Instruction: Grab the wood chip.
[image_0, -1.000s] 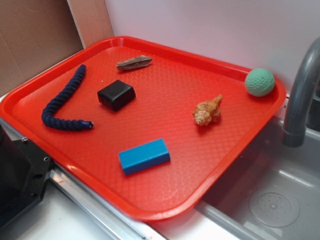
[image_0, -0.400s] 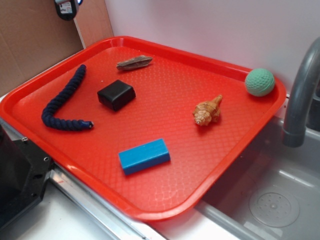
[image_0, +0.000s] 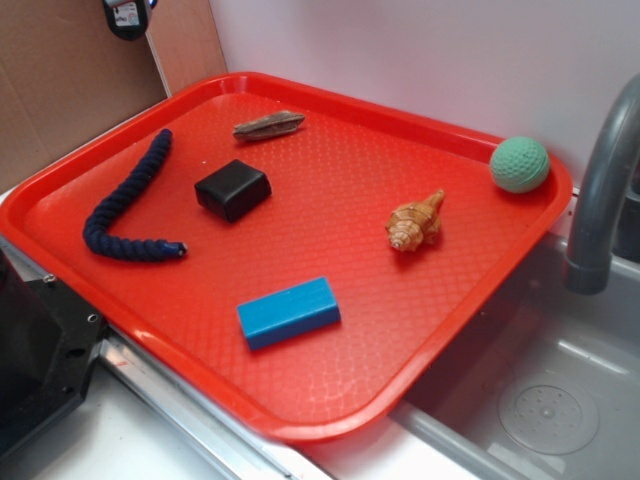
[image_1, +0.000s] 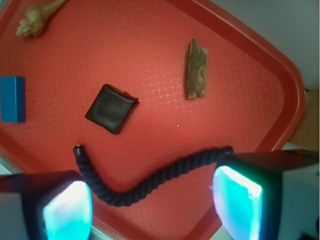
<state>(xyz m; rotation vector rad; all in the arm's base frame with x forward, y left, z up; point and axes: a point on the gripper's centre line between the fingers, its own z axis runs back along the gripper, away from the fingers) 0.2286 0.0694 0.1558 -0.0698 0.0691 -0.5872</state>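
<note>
The wood chip (image_0: 269, 125) lies flat on the red tray (image_0: 330, 390), near the tray's far edge by the white wall, nothing touching it; from the wrist camera it (image_1: 197, 69) sits well ahead of the fingers, with bare tray all around. Just in front of it, a little toward the near side, is the black box (image_0: 232, 189), apart from the chip. To the left of both curls a dark blue rope (image_0: 127, 204), which in the wrist view runs across between the two fingers and below them (image_1: 150, 180). Farther out on the tray rest a blue block (image_0: 288, 312) near the front edge, a tan seashell (image_0: 414, 223) toward the right, and a green ball (image_0: 519, 164) in the far right corner. The gripper (image_1: 152, 205) hangs up over the rope end of the tray, its jaws spread wide apart with nothing between them, the pads glowing pale teal (image_1: 237, 200); from the side camera only a small piece of the arm shows at the top left. A grey faucet (image_0: 603, 190) stands over the sink (image_0: 530, 400) to the right of the tray.
</note>
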